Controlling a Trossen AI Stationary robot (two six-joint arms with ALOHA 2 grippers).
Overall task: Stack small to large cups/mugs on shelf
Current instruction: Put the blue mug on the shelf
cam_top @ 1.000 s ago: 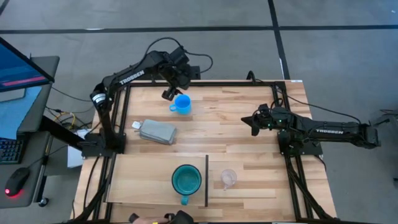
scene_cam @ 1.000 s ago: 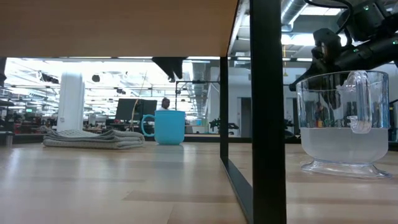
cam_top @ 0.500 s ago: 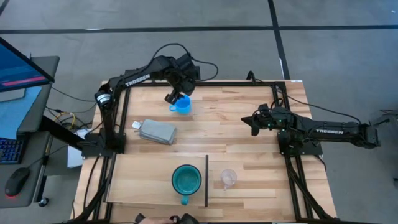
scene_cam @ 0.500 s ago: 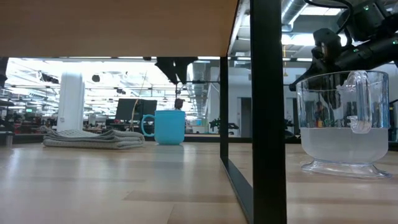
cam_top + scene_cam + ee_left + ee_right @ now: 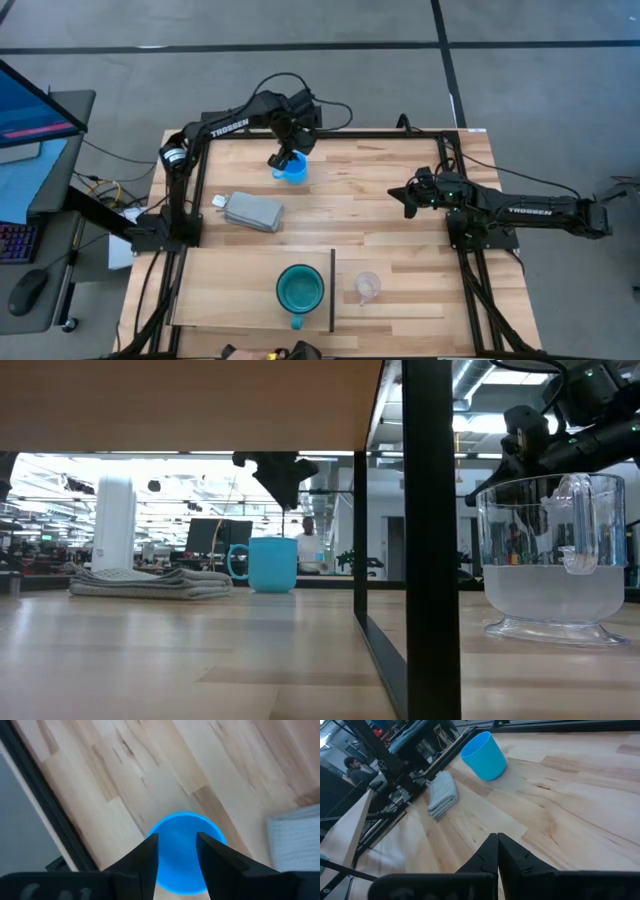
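The bright-blue mug (image 5: 293,168) stands upright on its base at the far middle of the table, its handle (image 5: 236,561) toward the table's left. My left gripper (image 5: 176,840) hangs open just above it, pointing steeply down, one finger over the near-left of the rim and one over the opening; in the low view it (image 5: 283,480) is clear of the rim. The teal mug (image 5: 299,289) stands on the shelf (image 5: 225,295) at the near edge. The clear cup (image 5: 367,287) stands on the table just right of the shelf's dark edge. My right gripper (image 5: 497,842) waits shut at the right.
A folded grey cloth (image 5: 252,212) lies left of centre, between the blue mug and the shelf. Black frame rails (image 5: 330,132) run along the table's far and side edges. Bare wood (image 5: 360,215) lies between the two arms.
My left gripper has gone down and toward the table's right edge, from beside the blue mug's far-left side to a place right over its opening. The mug has stayed where it was.
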